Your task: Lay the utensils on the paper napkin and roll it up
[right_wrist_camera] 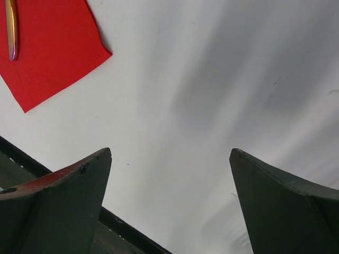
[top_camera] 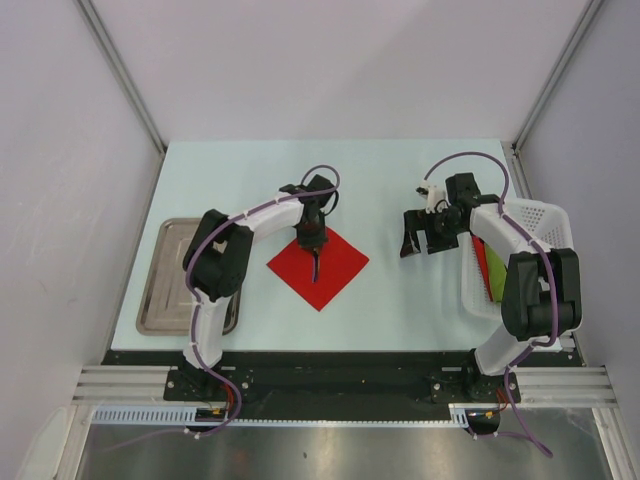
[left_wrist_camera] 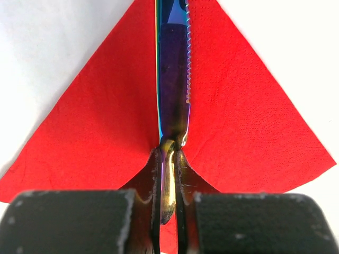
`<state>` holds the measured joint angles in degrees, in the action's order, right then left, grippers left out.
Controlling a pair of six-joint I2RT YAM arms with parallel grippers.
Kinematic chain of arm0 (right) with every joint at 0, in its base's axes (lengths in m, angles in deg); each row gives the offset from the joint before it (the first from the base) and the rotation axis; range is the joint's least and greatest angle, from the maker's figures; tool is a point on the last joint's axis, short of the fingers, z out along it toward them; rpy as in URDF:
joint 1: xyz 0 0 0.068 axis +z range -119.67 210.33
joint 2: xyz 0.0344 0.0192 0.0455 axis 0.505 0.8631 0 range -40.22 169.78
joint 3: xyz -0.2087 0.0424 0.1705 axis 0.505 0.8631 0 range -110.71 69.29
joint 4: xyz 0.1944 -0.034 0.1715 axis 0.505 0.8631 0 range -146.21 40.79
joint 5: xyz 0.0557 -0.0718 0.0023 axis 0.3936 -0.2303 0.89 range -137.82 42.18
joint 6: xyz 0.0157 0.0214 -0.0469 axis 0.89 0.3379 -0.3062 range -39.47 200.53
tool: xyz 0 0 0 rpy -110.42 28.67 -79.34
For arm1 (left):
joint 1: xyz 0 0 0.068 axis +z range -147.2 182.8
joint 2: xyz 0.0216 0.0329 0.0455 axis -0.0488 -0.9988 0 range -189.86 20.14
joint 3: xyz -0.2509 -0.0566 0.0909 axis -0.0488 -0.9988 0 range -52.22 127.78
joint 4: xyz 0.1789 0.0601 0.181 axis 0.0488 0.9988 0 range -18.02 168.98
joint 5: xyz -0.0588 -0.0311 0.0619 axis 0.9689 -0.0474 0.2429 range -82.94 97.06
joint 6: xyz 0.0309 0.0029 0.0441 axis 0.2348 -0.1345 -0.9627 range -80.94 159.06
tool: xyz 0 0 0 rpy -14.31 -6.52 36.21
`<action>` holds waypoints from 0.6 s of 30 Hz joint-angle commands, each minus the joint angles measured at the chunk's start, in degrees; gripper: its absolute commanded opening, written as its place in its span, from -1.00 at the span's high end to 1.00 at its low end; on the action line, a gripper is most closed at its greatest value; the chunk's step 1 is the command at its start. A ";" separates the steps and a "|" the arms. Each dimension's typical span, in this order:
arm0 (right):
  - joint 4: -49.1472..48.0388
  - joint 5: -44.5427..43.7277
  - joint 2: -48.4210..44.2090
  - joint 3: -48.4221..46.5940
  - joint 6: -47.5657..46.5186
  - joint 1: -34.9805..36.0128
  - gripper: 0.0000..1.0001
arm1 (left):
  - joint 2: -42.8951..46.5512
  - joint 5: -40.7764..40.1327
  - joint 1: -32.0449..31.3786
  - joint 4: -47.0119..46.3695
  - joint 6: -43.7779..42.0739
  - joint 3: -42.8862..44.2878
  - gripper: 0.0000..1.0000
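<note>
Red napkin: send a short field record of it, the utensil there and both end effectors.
napkin: red square, spread open on the table, unrolled
knife: serrated blade along the napkin's diagonal, handle gripped
left end effector: shut on the knife handle, over the napkin's far corner
right end effector: open, empty, above the table right of the napkin

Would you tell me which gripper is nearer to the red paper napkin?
Left. The left gripper is directly above the paper napkin, shut on a knife; the right gripper hangs open over bare table to its right.
</note>
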<state>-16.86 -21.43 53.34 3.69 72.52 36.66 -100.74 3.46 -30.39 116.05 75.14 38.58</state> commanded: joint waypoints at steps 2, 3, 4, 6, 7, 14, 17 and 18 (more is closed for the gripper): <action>0.37 0.15 0.40 -2.25 -0.69 -0.35 -0.99 | -0.67 1.31 0.93 -0.13 1.54 -1.07 0.73; 0.55 0.15 0.57 -2.25 -0.69 -0.35 -1.00 | -0.85 1.31 1.02 -0.04 1.37 -1.07 0.70; 0.46 0.15 0.57 -2.33 -0.69 -0.44 -1.00 | -0.85 1.31 1.02 -0.04 1.37 -1.07 0.66; 0.55 0.15 0.66 -2.42 -0.78 -0.44 -0.99 | -0.85 1.57 1.11 -0.04 1.10 -0.72 0.57; 0.46 0.15 0.66 -2.42 -0.78 -0.44 -0.99 | -0.76 1.49 1.02 -0.04 1.02 -0.54 0.54; 0.81 0.41 0.57 -3.04 -0.95 -0.26 -0.99 | 1.52 0.87 1.11 -0.13 0.23 3.23 0.23; 0.81 0.59 0.31 -3.39 -1.22 -0.18 -0.99 | 4.50 -0.36 1.11 0.22 -1.53 5.95 0.11; 0.90 0.59 0.31 -3.56 -1.30 -0.09 -1.00 | 5.64 -0.79 1.28 0.40 -2.23 6.66 0.10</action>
<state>-16.55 -21.41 53.98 2.97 72.32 36.49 -100.72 4.34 -29.65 116.40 74.85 39.92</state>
